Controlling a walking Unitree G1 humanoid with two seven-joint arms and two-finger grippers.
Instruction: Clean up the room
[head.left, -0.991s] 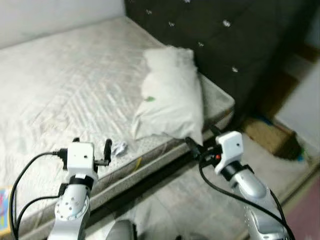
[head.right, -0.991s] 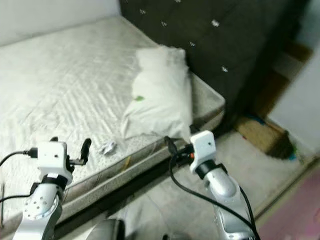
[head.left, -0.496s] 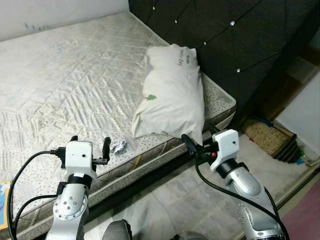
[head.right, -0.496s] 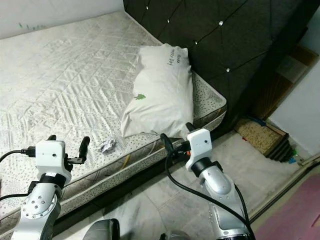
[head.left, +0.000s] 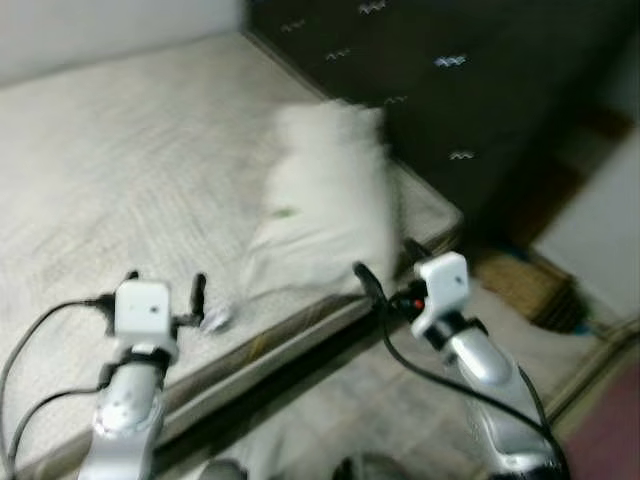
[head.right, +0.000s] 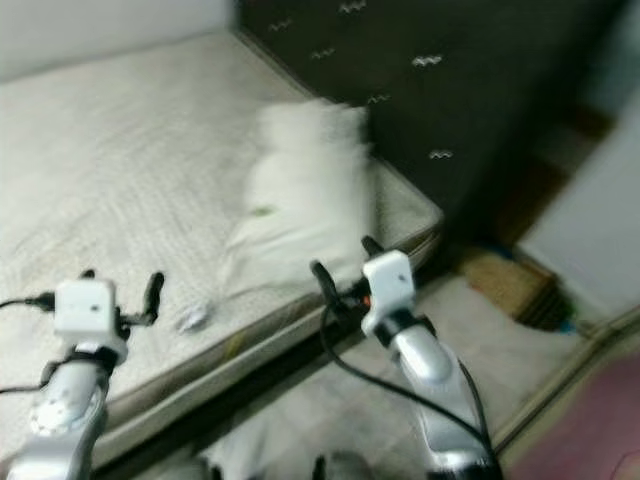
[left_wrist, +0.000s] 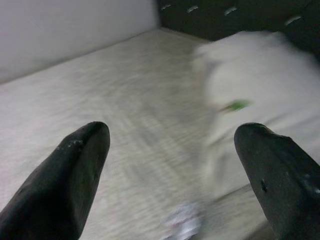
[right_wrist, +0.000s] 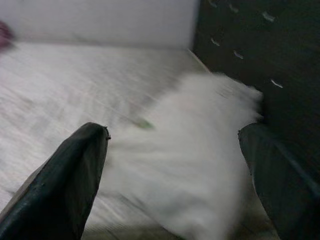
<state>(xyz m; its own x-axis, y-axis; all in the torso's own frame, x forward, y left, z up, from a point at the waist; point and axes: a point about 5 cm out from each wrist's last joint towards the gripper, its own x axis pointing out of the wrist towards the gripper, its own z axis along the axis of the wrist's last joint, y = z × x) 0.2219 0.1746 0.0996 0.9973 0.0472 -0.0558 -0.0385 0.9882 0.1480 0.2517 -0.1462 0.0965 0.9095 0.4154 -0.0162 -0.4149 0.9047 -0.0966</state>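
1. Head views, both blurred: a bare quilted mattress (head.left: 120, 150) lies before me, running up to a dark tufted headboard (head.left: 450, 90) on my right.
2. A white pillow (head.left: 325, 205) rests on the mattress, up against the headboard and near the mattress's front edge; it carries a small green mark.
3. A small crumpled scrap of litter (head.left: 216, 318), silvery white, sits on the mattress near the front edge, just beside the pillow's lower corner. What it is made of cannot be told through the blur.
4. My left gripper (head.left: 163, 290) is held over the front edge of the mattress, its fingers spread apart with nothing between them; the litter lies just beside its right-hand finger.
5. My right gripper (head.left: 385, 272) is held at the mattress edge, below the pillow's near corner, fingers likewise apart and empty.
6. Pale floor (head.left: 400, 400) shows beside the bed, and a brown mat-like thing (head.left: 520, 285) lies on it near the headboard's foot.
7. Left wrist view: my two black fingers (left_wrist: 65, 180) stand wide apart; between them are the mattress, the pillow with its green mark, and the litter (left_wrist: 182, 222) close in front.
8. Right wrist view: my fingers (right_wrist: 65, 185) stand wide apart, framing the pillow (right_wrist: 195, 165) against the headboard.
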